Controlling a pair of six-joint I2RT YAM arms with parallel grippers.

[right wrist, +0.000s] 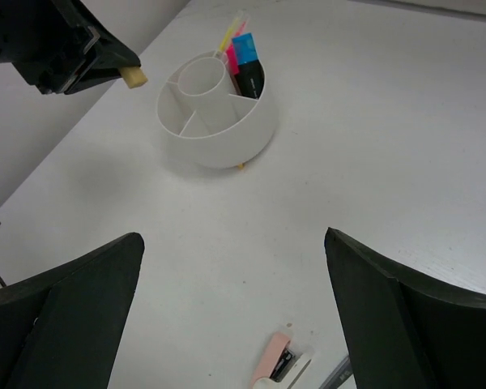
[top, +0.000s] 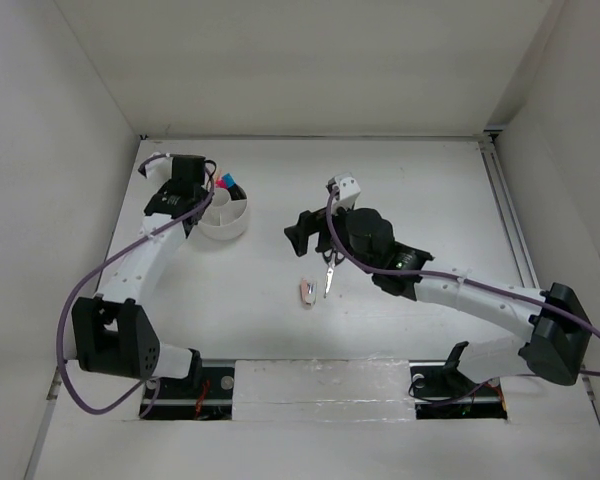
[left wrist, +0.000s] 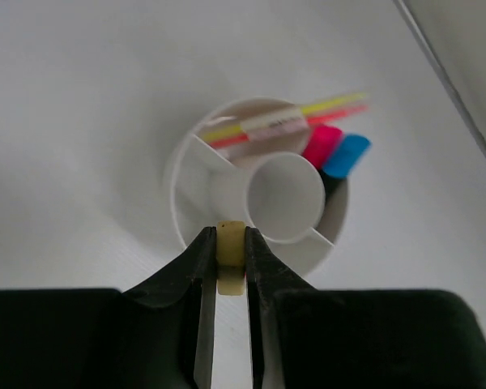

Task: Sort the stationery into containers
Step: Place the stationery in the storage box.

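The left gripper is pinching the tan eraser between nearly closed jaws, holding it in the air just beside the rim of the round white tray. The tray's far wedges are already carrying the pink- and blue-capped highlighters and the thin yellow stick. The eraser is looking light, slightly soft and grippy, so a modest squeeze across its flat faces is likely serving well. The right gripper is gaping wide and holding nothing, hovering over the table near the scissors and the white-pink piece. The stiff scissors are probably best taken near the pivot.
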